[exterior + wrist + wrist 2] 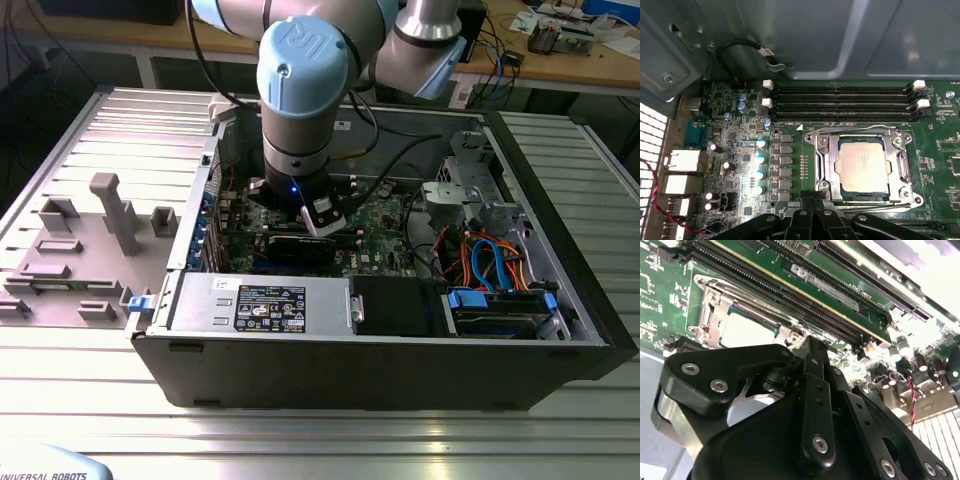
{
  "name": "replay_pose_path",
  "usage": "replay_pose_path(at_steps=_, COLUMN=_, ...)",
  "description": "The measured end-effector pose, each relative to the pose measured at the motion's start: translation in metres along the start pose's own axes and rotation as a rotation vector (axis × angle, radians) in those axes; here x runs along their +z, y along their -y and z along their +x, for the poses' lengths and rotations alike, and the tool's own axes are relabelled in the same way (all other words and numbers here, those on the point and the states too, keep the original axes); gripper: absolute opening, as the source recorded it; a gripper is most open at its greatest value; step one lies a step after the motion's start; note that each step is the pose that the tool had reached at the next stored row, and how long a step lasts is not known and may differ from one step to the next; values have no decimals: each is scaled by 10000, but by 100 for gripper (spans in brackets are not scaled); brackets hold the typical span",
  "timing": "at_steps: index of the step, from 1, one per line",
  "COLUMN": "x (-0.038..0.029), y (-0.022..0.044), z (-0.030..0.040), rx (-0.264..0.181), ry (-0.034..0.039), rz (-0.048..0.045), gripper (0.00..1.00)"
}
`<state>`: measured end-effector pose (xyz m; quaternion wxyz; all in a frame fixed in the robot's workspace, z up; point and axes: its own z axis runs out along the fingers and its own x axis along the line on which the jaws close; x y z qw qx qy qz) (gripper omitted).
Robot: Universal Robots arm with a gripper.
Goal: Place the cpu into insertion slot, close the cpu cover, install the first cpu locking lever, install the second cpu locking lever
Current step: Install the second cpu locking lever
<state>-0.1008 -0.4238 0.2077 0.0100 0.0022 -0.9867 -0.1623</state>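
The cpu (862, 167), a dull silver square, lies in the insertion slot (821, 142) on the green motherboard. The cpu cover (903, 170), a silver frame with a square window, lies flat over it. A thin wire lever (875, 204) runs along the socket side nearest the fingers. My gripper (813, 201) is shut with nothing between its black fingers, the tips at the socket's edge near one corner. In the second wrist view the gripper (810, 341) hangs just beside the cpu (747, 330) and the cover (710, 315). In the exterior view the arm (300, 120) reaches down into the open computer case.
Long black memory slots (840, 102) run along the socket's far side. Capacitors (760, 165) and rear ports (682, 162) stand beside it. A case wall (815, 35) with a black cable (740, 47) rises behind. A power supply (260, 300) and drive cables (490, 265) fill the case front.
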Motion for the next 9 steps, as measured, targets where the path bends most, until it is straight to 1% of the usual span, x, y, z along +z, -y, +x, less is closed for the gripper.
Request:
replay_pose_path(at_steps=1, x=-21, y=-7, z=1, rx=0, ry=1, rz=0, gripper=11)
replay_pose_path(at_steps=3, x=-38, y=-13, z=2, rx=-1, ry=4, rz=-1, gripper=11)
replay_pose_path(at_steps=9, x=-39, y=-13, z=6, rx=-1, ry=2, rz=1, gripper=11)
